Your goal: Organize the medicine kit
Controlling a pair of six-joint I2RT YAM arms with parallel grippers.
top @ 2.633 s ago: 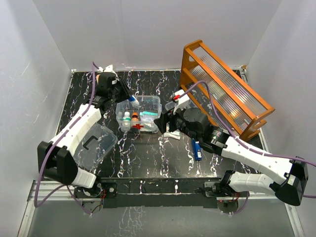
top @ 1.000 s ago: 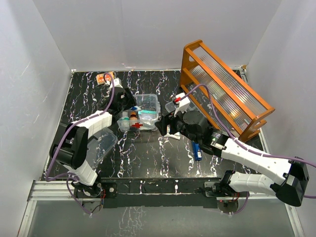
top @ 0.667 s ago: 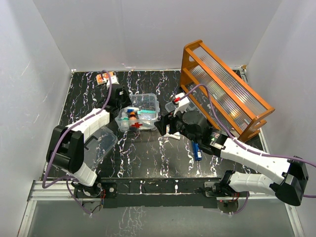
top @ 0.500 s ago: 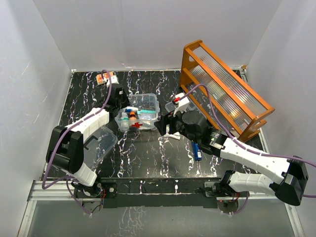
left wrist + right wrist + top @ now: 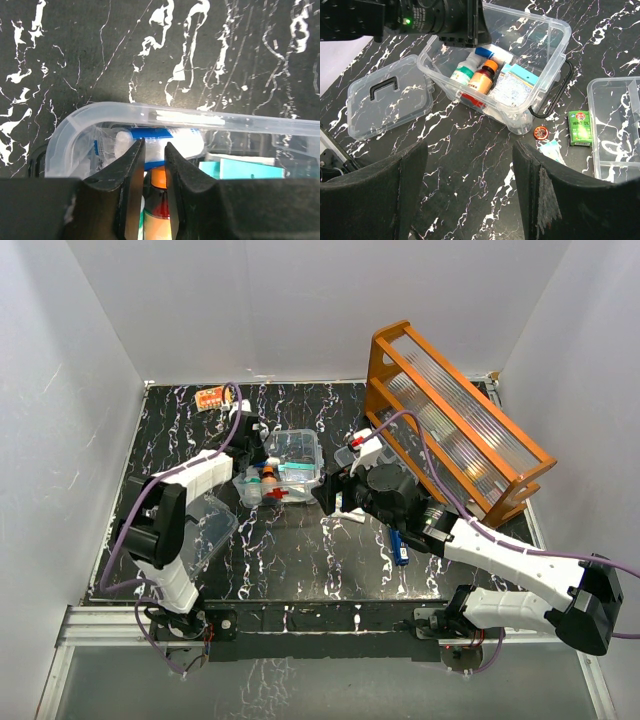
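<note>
At mid-table, from the overhead camera: shows the medicine kit standing open on the black marbled table, with its clear lid lying flat to its near left, apart from it. Puts the left gripper at the kit's far-left corner, right over the rim. Places the right gripper just beside the kit's right end, well above the table. Has the orange rack tilted at the far right, a blue item on the table by the right arm, and a small orange-and-white item at the far-left corner.

From the left wrist: looks past two fingers set near together, with a slim gap between them and nothing clamped in it. Shows the kit's rounded clear corner just beyond the tips and, inside the wall, a white tube with a blue band lying crosswise, with a teal card edge below it. Cannot tell whether the tips touch the plastic.

From the right wrist: frames the scene between two dark fingers held wide apart, with only bare table between. Shows the kit ahead, holding a white bottle with a green label, an amber bottle with an orange cap, the tube at the far wall and a flat packet. Catches red on the kit's front wall. Finds the lid, dark handle up, to the left. Finds a small round red tin, a green packet and a second clear container to the right.
</note>
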